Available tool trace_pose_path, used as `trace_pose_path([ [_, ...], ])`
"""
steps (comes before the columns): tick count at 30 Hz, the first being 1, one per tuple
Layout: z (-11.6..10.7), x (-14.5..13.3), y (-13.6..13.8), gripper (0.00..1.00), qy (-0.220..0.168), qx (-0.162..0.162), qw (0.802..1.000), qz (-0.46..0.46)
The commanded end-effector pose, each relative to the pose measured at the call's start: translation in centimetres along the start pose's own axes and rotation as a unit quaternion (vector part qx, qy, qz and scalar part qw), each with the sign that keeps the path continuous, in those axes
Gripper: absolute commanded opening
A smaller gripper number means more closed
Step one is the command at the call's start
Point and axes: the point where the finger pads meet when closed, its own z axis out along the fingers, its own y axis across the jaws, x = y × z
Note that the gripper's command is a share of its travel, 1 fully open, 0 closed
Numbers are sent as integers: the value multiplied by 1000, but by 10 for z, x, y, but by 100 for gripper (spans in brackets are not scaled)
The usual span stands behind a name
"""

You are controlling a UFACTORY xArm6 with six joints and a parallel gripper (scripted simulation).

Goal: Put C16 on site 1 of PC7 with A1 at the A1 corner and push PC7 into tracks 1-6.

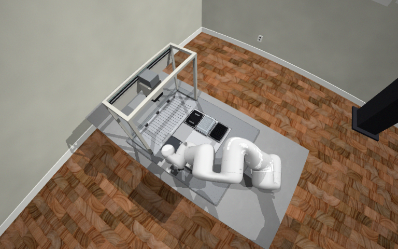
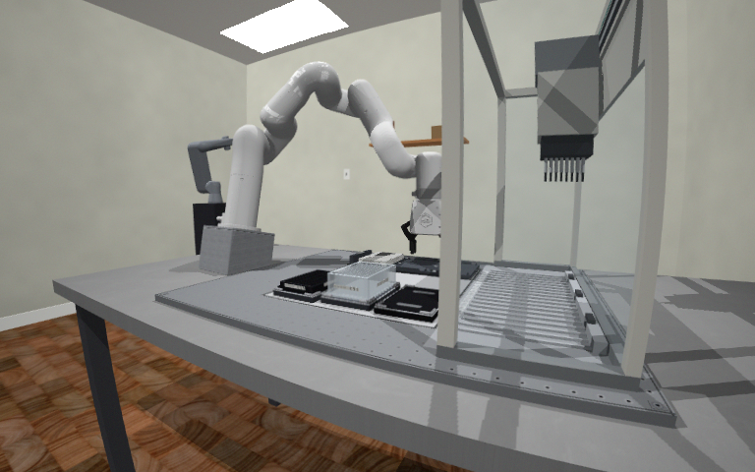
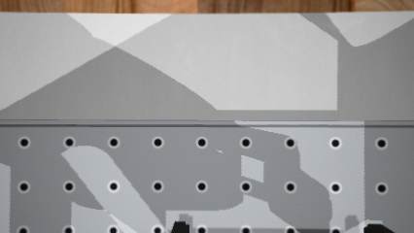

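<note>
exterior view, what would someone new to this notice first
The bent white arm draws the eye first, rising from its grey block at the left of the table. Next comes the tall pale frame on the right, with a grey pipetting head hanging inside above the loading rails.

A white six-joint arm (image 1: 205,161) (image 2: 315,81) rises near the left corner of a grey tabletop (image 1: 286,147) (image 2: 278,383) (image 3: 272,73). Its open claw (image 1: 175,168) (image 2: 429,247) (image 3: 280,228), partly behind a post, hangs above a dark plate carrier (image 1: 171,143) (image 2: 436,266) toward the far edge; a white well plate (image 2: 380,257) sits at the carrier's handle end. Nearer the front edge, left to right: a black well plate (image 1: 219,131) (image 2: 303,281), a clear deep-well block (image 1: 206,124) (image 2: 362,281), an empty black nest (image 1: 194,118) (image 2: 409,302). Toward the right, ribbed loading rails (image 1: 164,117) (image 2: 523,306) lie beneath a multichannel pipetting head (image 1: 148,78) (image 2: 566,102).
</note>
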Motion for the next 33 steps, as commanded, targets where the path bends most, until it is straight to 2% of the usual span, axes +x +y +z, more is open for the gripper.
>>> trace_pose_path([
  [1, 1, 1, 2, 100, 1, -2, 1000, 0],
  [21, 13, 1, 2, 100, 1, -2, 1000, 0],
  [33, 13, 1, 2, 100, 1, -2, 1000, 0],
])
